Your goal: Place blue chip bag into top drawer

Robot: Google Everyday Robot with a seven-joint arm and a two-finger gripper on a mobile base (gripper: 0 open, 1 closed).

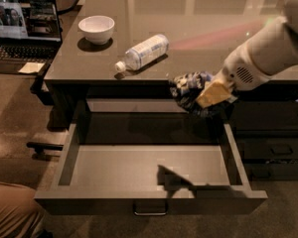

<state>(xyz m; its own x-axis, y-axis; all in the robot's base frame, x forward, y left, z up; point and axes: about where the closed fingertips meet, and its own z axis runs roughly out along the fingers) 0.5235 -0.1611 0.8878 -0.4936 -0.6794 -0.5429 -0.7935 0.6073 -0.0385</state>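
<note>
Pinching the crumpled dark blue foil chip bag point(187, 87), the robot's gripper point(212, 94), right of the middle, holds it above the wide grey top drawer point(150, 201), open so it can drop in.

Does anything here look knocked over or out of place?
The water bottle lies on its side near the front edge of the table. The hand holds the blue chip bag above the open top drawer.
</note>
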